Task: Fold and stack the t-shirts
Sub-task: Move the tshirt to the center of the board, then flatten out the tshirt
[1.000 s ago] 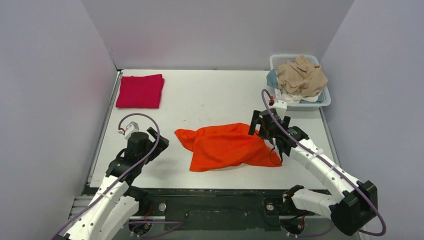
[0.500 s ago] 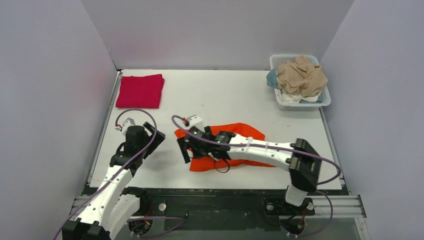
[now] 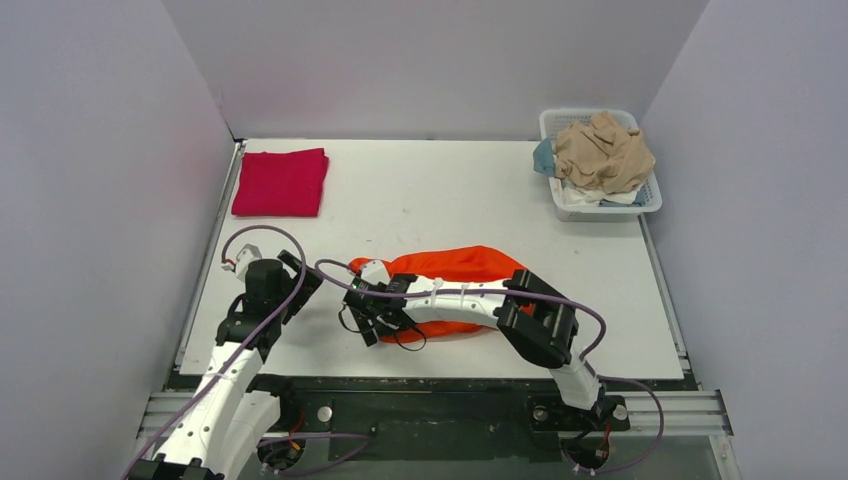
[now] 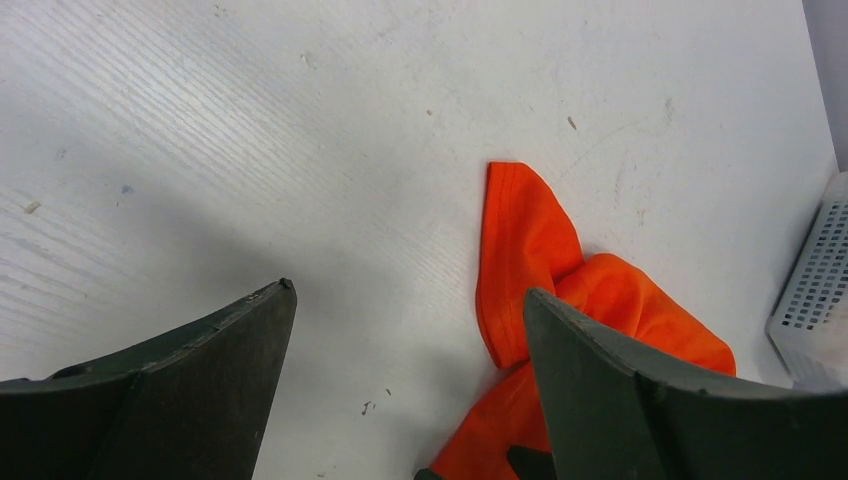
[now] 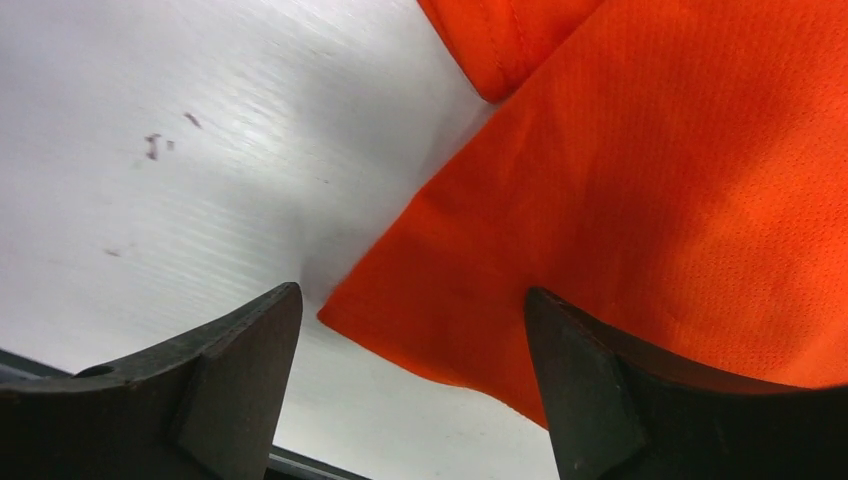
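A crumpled orange t-shirt (image 3: 468,268) lies on the white table (image 3: 420,195), near the front middle. My right gripper (image 3: 368,322) is open and low over its front left corner; in the right wrist view the shirt's corner (image 5: 640,190) lies between the spread fingers. My left gripper (image 3: 300,285) is open and empty, just left of the shirt; the left wrist view shows the shirt's sleeve (image 4: 525,250) ahead. A folded red t-shirt (image 3: 282,182) lies at the far left.
A white basket (image 3: 650,200) at the far right holds a heap of beige and other shirts (image 3: 603,150). Purple-grey walls stand on three sides. The table's front edge runs just below the right gripper.
My right arm has swung from the shirt's right end across to its front left corner. My left gripper has stayed just left of the shirt. The shirt lies as before.
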{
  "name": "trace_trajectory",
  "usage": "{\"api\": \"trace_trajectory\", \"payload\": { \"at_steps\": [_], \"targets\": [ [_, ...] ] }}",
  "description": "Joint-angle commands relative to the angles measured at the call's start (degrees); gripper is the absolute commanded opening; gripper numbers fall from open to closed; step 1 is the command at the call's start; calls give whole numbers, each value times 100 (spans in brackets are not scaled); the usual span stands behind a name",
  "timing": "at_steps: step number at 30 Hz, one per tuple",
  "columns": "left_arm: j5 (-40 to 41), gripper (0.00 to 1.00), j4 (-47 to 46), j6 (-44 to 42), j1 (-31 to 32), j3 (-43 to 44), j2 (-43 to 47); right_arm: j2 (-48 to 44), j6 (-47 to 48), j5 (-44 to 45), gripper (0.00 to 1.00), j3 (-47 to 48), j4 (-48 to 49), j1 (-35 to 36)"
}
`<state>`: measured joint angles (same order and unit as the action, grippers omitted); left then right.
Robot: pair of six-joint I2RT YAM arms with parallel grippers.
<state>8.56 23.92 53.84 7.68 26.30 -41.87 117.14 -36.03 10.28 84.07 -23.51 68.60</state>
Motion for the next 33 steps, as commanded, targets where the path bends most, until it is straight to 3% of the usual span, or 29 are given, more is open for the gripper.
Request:
{"api": "trace_trajectory", "payload": {
  "at_steps": [1,6,8,10,12,17,21,29,33],
  "targets": [
    [237,95,64,133,-61,-12,134,161,-234,71,73,132,-601,-120],
    [373,95,72,205,-72,-16,127,457,-214,-112,64,222,-840,-180],
    [335,95,21,209,-70,-12,93,490,-240,-174,45,171,-863,-237],
    [236,95,-82,194,-66,-22,46,368,-252,-149,13,-3,-789,-291],
    [103,95,-242,178,-69,-53,-7,57,-259,-115,0,-279,-563,-364],
    [-565,95,-1008,-77,-46,-84,-419,-1341,-98,-143,0,-998,146,-537],
    [-1131,95,-1608,-202,108,-3,-880,-2641,-94,524,0,-1579,354,-920],
    [-550,95,-1750,-382,1102,690,-2203,-4842,-240,1910,0,-2808,-51,-1796],
    [-518,95,-1909,-375,1333,1041,-2967,-5570,-293,2083,0,-3267,-258,-2276]
  ]
}}
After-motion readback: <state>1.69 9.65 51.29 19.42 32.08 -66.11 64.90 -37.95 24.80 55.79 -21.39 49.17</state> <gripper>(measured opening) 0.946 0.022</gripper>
